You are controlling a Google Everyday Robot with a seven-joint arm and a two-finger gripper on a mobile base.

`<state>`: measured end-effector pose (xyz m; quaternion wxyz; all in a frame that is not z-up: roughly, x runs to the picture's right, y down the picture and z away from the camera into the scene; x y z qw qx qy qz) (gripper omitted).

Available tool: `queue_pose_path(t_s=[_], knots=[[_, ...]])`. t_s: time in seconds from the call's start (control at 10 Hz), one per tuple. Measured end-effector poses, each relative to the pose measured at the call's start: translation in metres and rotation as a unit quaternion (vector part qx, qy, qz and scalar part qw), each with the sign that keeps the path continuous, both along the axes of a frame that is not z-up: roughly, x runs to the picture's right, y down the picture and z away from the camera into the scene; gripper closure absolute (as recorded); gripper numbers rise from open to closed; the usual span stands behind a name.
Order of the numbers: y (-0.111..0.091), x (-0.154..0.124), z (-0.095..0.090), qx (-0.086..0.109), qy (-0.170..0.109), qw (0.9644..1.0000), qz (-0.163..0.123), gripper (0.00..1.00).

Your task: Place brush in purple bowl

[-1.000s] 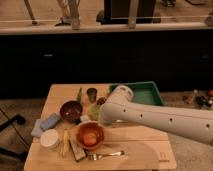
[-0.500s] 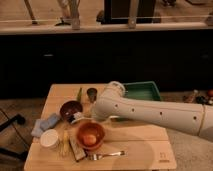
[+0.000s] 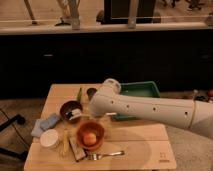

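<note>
We saw the wooden bench [image 3: 142,145] carrying everything, and across it from the right lay the white arm [image 3: 150,107], its bend raised above the middle of the bench and its far end dipping down and leftward. Behind the arm sat a green tray [image 3: 142,89]. In front of the bend stood the orange bowl [image 3: 90,135] with a small orange thing inside, and up and to its left the purple bowl [image 3: 70,110], the two near but apart. A blue cloth [image 3: 45,125] lay at the left edge, a white bowl [image 3: 49,138] below it, a fork [image 3: 106,155] along the front edge and a dark cup [image 3: 91,92] at the back. The end effector [image 3: 85,116] hung at the purple bowl's right rim, mostly hidden under the arm, and it was closed, though we could not tell whether it was gripping anything. A pale sliver inside the bowl's right half looked to us like the brush [image 3: 75,115], though we could not make out its handle from its head, nor which way its long axis ran. If that reading was right, the brush lay just left of the end effector and over or already in the bowl, so we judged the task was close to done. The coming move would turn on letting it settle leftward inside the rim, not on the orange bowl's side.
</note>
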<state>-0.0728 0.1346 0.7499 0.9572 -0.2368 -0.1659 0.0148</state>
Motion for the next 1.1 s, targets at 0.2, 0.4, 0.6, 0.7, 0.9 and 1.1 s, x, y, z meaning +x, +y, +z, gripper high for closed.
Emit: queue_pose_path(t_s=[0.2,0.4,0.6,0.7,0.9,1.1], knots=[[-0.005,-0.009,0.014,-0.004,0.001,1.0,-0.001,1.0],[-0.01,-0.022,0.026,-0.008,-0.002,1.0,-0.003,1.0],[-0.012,-0.046,0.035,-0.011,-0.012,0.9998,-0.012,1.0],[-0.012,-0.053,0.037,-0.013,-0.015,0.9997,-0.015,1.0],[-0.012,-0.065,0.042,-0.014,-0.019,0.9995,-0.023,1.0],[-0.012,-0.079,0.045,-0.015,-0.023,0.9992,-0.03,1.0]])
